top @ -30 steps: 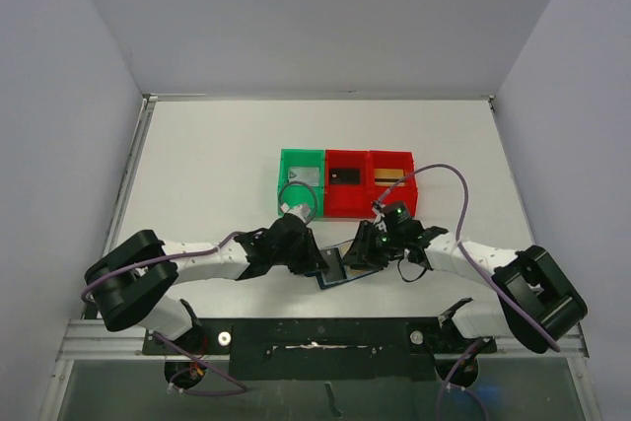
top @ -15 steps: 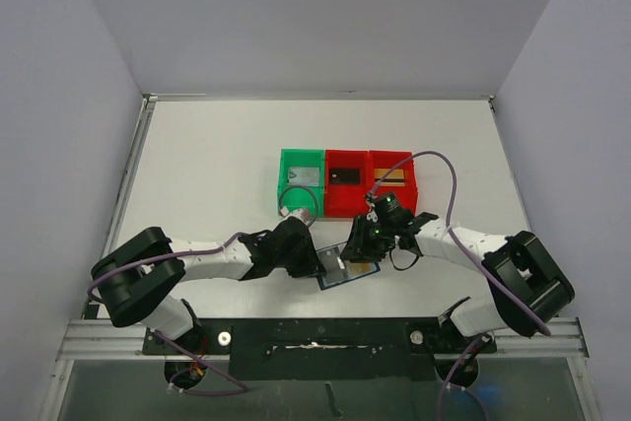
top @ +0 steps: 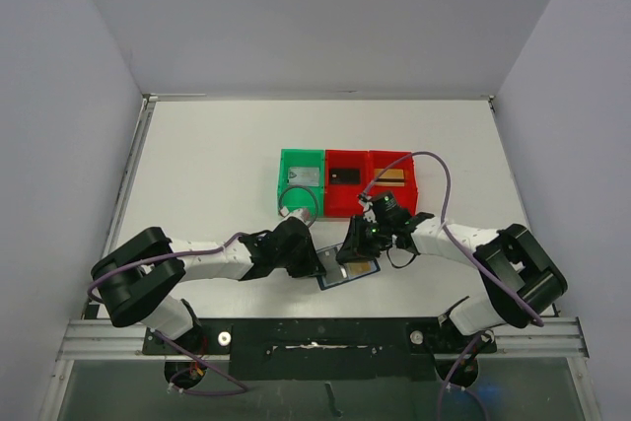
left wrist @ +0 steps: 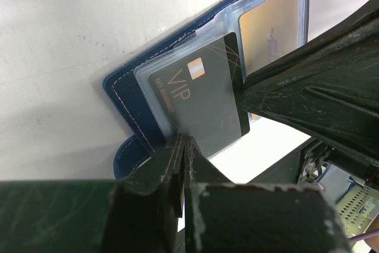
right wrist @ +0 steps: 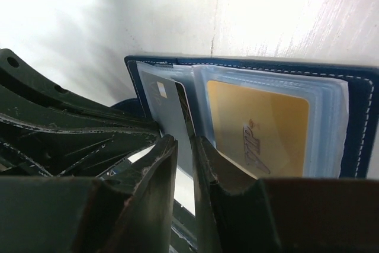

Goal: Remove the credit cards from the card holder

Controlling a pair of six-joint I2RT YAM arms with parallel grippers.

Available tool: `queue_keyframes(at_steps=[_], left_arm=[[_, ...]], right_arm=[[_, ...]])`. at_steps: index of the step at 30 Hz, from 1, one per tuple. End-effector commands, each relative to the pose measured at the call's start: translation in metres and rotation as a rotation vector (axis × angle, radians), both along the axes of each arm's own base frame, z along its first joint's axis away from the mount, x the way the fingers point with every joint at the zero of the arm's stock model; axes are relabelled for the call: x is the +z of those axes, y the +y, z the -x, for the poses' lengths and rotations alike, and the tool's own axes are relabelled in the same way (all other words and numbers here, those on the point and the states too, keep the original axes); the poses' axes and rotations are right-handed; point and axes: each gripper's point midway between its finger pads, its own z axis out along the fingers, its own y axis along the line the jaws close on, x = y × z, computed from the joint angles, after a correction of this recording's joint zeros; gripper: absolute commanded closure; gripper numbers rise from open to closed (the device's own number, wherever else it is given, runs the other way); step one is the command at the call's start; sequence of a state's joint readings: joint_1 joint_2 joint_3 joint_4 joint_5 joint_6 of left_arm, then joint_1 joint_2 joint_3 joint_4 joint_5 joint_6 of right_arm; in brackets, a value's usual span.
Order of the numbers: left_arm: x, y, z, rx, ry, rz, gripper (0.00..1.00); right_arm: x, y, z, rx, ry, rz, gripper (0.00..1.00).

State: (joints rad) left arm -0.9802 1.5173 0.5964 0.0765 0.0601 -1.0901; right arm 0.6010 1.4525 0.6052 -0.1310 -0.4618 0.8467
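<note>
now the card holder lies open on the table, near the front edge, between the two arms. the left gripper has its jaws pressed together on the near edge of the clear pocket, so it seems to pin the holder down. the right gripper has its jaws almost together, not yet pinching the edge of the dark vip card. to do this step well, i think the right arm should pull slowly and straight along the pocket's opening while the left one holds firm, otherwise the whole holder can slide with it. the gold card sits in the next pocket, not yet taken.
</note>
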Motion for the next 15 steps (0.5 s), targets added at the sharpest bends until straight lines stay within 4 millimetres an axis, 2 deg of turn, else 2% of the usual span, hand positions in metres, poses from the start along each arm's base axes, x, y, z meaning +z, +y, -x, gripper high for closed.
queue_keyframes(at_steps=[1,4,15], left_arm=[[-0.008,0.009,-0.002,0.001,-0.008,-0.069,1.0],[-0.008,0.009,0.0,-0.006,-0.005,-0.071,1.0],[-0.009,0.012,0.001,-0.015,-0.003,-0.091,1.0]], right_arm=[[0.015,0.013,-0.008,0.03,-0.043,-0.081,0.82],[0.016,0.012,-0.011,0.021,-0.05,-0.076,0.83],[0.007,-0.003,-0.014,-0.005,-0.059,0.029,0.74]])
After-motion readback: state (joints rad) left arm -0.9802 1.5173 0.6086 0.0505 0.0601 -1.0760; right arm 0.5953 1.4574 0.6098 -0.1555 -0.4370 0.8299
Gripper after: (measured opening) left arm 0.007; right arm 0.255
